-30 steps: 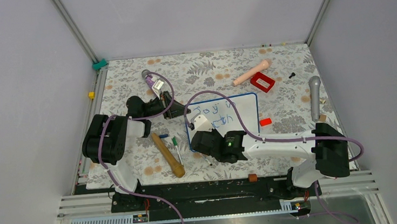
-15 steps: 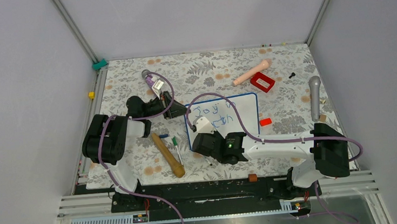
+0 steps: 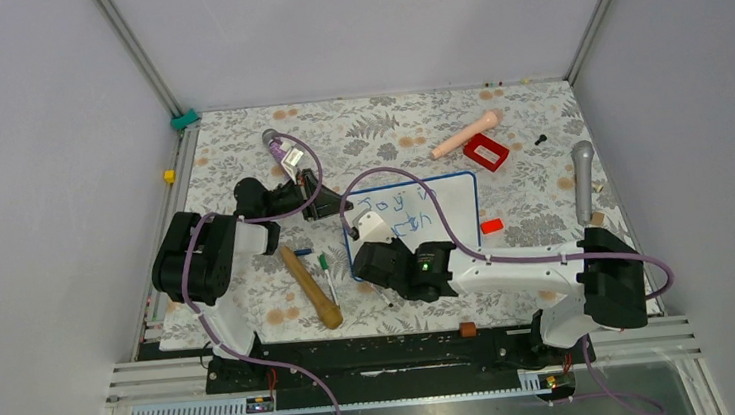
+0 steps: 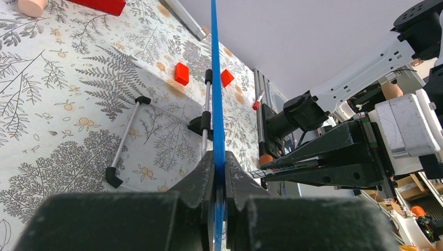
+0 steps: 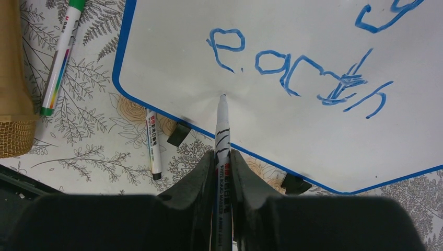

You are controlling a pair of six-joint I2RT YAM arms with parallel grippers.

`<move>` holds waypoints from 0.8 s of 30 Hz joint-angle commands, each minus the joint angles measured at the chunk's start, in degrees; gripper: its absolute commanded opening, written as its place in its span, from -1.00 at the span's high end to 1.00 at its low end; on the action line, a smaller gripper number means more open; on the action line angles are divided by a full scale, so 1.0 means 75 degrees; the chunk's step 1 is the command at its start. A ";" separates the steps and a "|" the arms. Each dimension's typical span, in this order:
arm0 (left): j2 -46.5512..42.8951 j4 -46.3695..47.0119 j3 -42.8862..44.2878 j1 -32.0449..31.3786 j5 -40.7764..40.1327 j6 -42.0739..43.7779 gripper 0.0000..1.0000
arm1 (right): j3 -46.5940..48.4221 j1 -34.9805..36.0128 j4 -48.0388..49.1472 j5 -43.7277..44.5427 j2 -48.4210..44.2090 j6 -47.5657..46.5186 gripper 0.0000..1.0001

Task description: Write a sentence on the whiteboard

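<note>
Whiteboard (image 3: 450,218) sits mid-table in the overhead view, with the left gripper (image 3: 321,206) at its left edge and the right gripper (image 3: 380,259) over its near corner.

In the left wrist view, the jaws are clamped on the blue frame (image 4: 217,104), seen edge-on.

In the right wrist view, the jaws pinch a marker (image 5: 222,141), and its tip touches the board just below "earth" in the sentence (image 5: 298,70). The next line probably needs light, even pressure and small letters, since there is little room above the lower edge.

Left fingers (image 4: 198,183) tight together, right fingers (image 5: 201,178) tight together, both arms low, outstretched.
</note>
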 commanded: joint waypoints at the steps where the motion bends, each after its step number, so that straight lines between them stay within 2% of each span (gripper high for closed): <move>1: -0.0032 0.0646 0.0192 -0.0021 0.0110 -0.0087 1.00 | 0.0348 -0.0081 -0.0079 0.0325 0.0112 -0.0122 1.00; 24: -0.0040 0.0649 0.0185 -0.0019 0.0115 -0.0081 1.00 | 0.0344 -0.0178 -0.0263 -0.0069 0.0210 -0.0038 1.00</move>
